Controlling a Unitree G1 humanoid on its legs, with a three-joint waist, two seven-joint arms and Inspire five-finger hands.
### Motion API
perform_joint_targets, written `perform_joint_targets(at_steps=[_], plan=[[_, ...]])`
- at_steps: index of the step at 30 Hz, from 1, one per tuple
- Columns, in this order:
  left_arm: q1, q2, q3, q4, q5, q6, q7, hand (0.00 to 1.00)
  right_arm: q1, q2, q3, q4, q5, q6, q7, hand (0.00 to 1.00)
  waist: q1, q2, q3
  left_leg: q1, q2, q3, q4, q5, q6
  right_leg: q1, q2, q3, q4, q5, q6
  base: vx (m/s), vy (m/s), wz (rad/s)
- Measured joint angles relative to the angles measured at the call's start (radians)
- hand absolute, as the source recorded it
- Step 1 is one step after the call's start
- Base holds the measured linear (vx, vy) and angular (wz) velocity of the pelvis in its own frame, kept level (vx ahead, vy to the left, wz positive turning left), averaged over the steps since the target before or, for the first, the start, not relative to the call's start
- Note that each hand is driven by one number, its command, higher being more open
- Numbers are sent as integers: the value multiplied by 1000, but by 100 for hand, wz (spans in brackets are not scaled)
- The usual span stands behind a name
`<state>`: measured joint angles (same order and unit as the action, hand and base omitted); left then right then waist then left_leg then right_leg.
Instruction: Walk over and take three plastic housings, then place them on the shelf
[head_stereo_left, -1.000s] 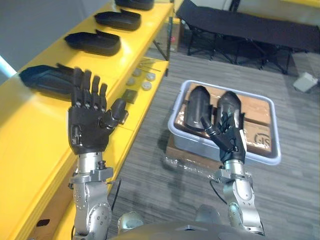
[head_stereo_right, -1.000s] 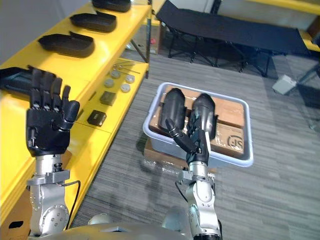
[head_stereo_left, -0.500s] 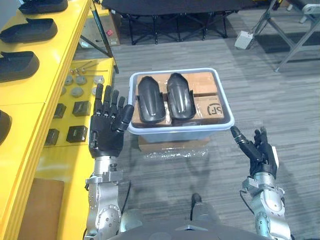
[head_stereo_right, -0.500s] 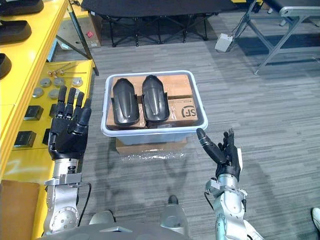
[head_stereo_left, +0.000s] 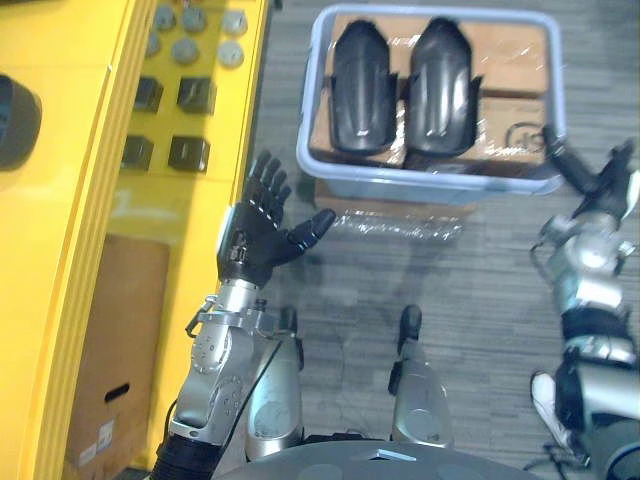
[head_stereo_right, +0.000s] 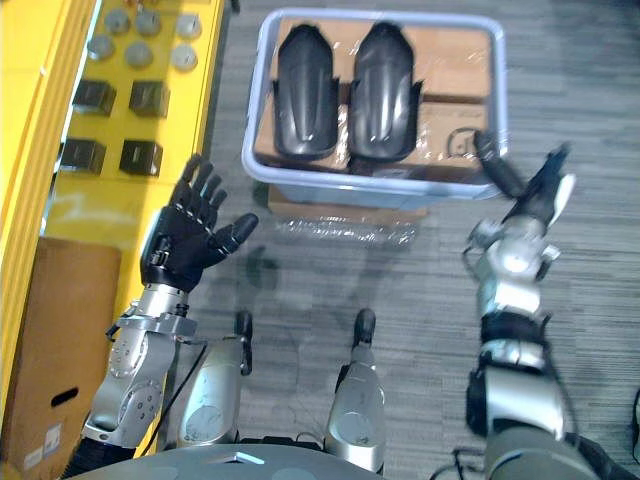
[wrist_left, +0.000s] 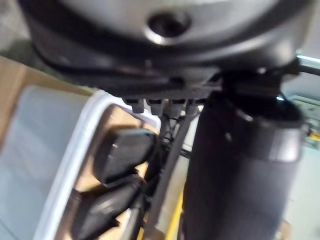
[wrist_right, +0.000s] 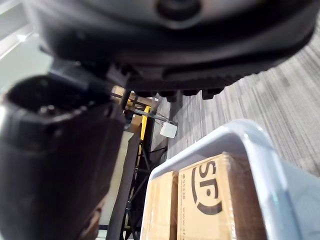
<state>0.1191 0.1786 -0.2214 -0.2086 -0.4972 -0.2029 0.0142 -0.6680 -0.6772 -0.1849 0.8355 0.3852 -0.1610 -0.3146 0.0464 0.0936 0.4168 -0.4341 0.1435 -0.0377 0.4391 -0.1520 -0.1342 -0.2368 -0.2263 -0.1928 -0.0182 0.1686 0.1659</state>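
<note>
Change: view swung from side-on to steep look-down; camera moved, goods did not. Arms lowered and spread.
Left hand (head_stereo_left: 258, 235), right hand (head_stereo_left: 600, 188): fingers straight, empty. Pick-up not begun.
Black moulded plastic housings (head_stereo_left: 362, 85): 2, side by side in pale blue plastic bin (head_stereo_left: 553, 100).
On yellow metal shelf (head_stereo_left: 90, 200): further housing (head_stereo_left: 15, 118), 1, partly seen; small black square blocks (head_stereo_left: 190, 152), 4.

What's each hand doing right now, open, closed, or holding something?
Left hand: open, fingers spread, holding nothing.
Right hand: open, fingers straight, holding nothing, near the grey bin's corner.
</note>
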Motion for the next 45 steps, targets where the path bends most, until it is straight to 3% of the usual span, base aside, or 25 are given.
perform_joint_targets(at_steps=[3, 10, 14, 18, 24, 25, 28, 31, 35, 40, 45], plan=[[-10, 1, -62, 102, -2, 4, 1, 100, -146, -85, 98, 146, 23, -13, 3, 100, 36, 29, 17, -24, 0, -9, 5, 1, 2, -16, 2, -23, 1, 16, -4, -20, 18, 6], [-92, -10, -181, 233, -10, -17, 1, 100, -410, -195, 239, 259, -27, -3, -8, 100, 97, 75, 60, -134, -12, -25, 86, -13, 19, -103, -8, -37, 43, 33, -10, -60, 51, 2], [-92, -17, -230, 290, -20, -39, 6, 100, -451, -197, 289, 267, -66, 26, -8, 100, 122, 77, 61, -183, -17, -24, 119, -18, 25, -144, -16, -49, 58, 33, -10, -75, 33, -3], [-102, -51, -269, 338, -49, -59, 7, 100, -522, -233, 373, 274, -105, 105, -13, 100, 153, 106, 79, -225, -18, -33, 148, -18, 26, -173, -18, -60, 71, 33, -10, -89, 5, 0], [-124, -64, -303, 382, -89, -101, 13, 100, -583, -249, 409, 332, -157, 241, -32, 100, 186, 110, 80, -258, -20, -40, 153, -13, 27, -201, -18, -65, 73, 37, -5, -40, -6, 1], [-128, -64, -311, 393, -89, -108, 19, 100, -596, -260, 425, 340, -184, 273, -36, 0, 198, 111, 80, -258, -20, -40, 152, -13, 27, -203, -18, -66, 73, 37, -5, -6, -19, 4], [-131, -69, -324, 417, -89, -123, 30, 100, -630, -269, 433, 351, -221, 383, -51, 0, 222, 111, 80, -263, -23, -47, 148, -10, 26, -204, -19, -76, 69, 37, -5, -4, -11, 6], [-132, -76, -325, 417, -90, -127, 34, 100, -651, -283, 447, 363, -253, 457, -76, 0, 228, 111, 80, -278, -31, -57, 148, -8, 28, -207, -24, -92, 69, 37, -5, -17, 2, 13], [-131, -81, -328, 417, -90, -140, 41, 100, -653, -371, 461, 373, -366, 550, -74, 0, 252, 112, 80, -289, -46, -68, 143, 0, 33, -205, -36, -115, 69, 37, -5, -32, 11, 15], [-131, -74, -313, 415, -90, -154, 49, 100, -658, -394, 462, 400, -464, 611, -43, 0, 254, 111, 80, -272, -47, -77, 124, 13, 30, -191, -37, -137, 70, 37, -5, -16, -9, 7], [-130, -53, -301, 411, -90, -154, 49, 100, -639, -356, 423, 447, -487, 620, 55, 0, 250, 112, 80, -255, -42, -78, 113, 18, 26, -176, -33, -149, 70, 30, -15, -40, -21, 0]])
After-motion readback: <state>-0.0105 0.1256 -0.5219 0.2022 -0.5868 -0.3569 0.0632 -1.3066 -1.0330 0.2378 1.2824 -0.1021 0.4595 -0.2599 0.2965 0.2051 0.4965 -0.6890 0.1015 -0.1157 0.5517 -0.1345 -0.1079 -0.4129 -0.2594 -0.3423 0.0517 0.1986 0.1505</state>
